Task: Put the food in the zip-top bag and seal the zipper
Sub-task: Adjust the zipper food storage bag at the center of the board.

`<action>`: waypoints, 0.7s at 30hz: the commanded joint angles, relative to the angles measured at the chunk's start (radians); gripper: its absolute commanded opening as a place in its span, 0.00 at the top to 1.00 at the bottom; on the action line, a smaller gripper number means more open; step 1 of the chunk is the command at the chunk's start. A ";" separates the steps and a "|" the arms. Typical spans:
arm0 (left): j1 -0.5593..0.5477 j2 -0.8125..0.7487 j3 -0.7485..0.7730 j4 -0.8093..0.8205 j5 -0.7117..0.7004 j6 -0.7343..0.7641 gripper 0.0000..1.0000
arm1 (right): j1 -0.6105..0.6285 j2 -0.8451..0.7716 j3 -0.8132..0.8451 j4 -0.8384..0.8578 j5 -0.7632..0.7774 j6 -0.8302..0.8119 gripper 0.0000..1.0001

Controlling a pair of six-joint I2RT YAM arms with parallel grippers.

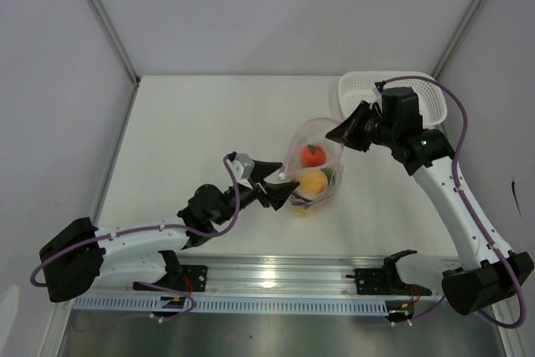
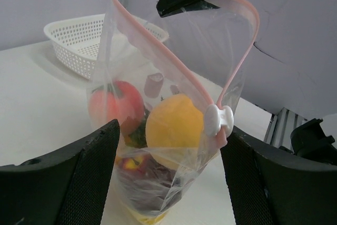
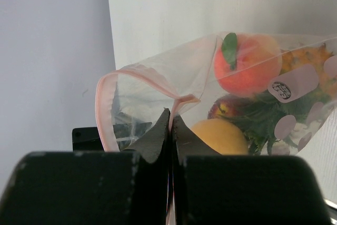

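Zip-top bag (image 1: 313,165) stands mid-table, loaded with food (image 2: 174,125), mouth unsealed.
Left gripper (image 2: 168,140), fingers apart, straddles the bag's near end, white slider (image 2: 218,121) just ahead; the zipper (image 2: 174,72) runs away to the right gripper (image 3: 169,117), clamped on the far rim.

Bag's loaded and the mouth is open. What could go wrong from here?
The left gripper is open either side of the small white slider; closing slightly off may catch film instead. The right gripper pinches only a thin bit of the zipper; pulling the slider might tug it free, and the zip-top bag, loaded with food, could sag.
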 commanded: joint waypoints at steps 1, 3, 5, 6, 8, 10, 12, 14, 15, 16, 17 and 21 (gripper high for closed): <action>-0.006 0.020 0.027 0.099 0.020 -0.015 0.23 | -0.004 -0.008 0.032 0.044 -0.031 -0.003 1.00; -0.006 0.042 0.033 0.098 0.026 -0.018 0.24 | -0.002 -0.009 0.035 0.047 -0.032 0.000 1.00; -0.006 0.053 0.039 0.101 0.040 -0.025 0.27 | -0.001 -0.009 0.037 0.049 -0.034 0.002 1.00; -0.006 0.056 0.037 0.107 0.043 -0.028 0.31 | -0.001 -0.009 0.037 0.049 -0.034 0.005 1.00; -0.006 0.065 0.034 0.113 0.045 -0.028 0.38 | -0.002 -0.009 0.038 0.047 -0.034 0.003 1.00; -0.004 0.071 0.031 0.113 0.039 -0.029 0.53 | -0.001 -0.009 0.040 0.049 -0.032 0.003 1.00; 0.002 0.070 0.017 0.121 0.034 -0.034 0.65 | -0.002 -0.012 0.038 0.046 -0.029 0.005 1.00; 0.008 0.056 0.011 0.125 0.036 -0.037 0.71 | -0.002 -0.018 0.034 0.046 -0.029 0.006 1.00; 0.017 0.048 0.010 0.119 0.037 -0.037 0.79 | -0.001 -0.020 0.032 0.044 -0.026 0.006 1.00; 0.020 0.037 0.013 0.113 0.040 -0.032 0.85 | -0.001 -0.023 0.031 0.043 -0.022 0.006 1.00; 0.022 0.015 0.014 0.090 0.045 -0.031 0.99 | -0.001 -0.025 0.031 0.039 -0.020 0.000 1.00; 0.025 -0.047 0.065 -0.011 0.081 -0.014 0.99 | -0.001 -0.026 0.031 0.021 -0.003 -0.013 1.00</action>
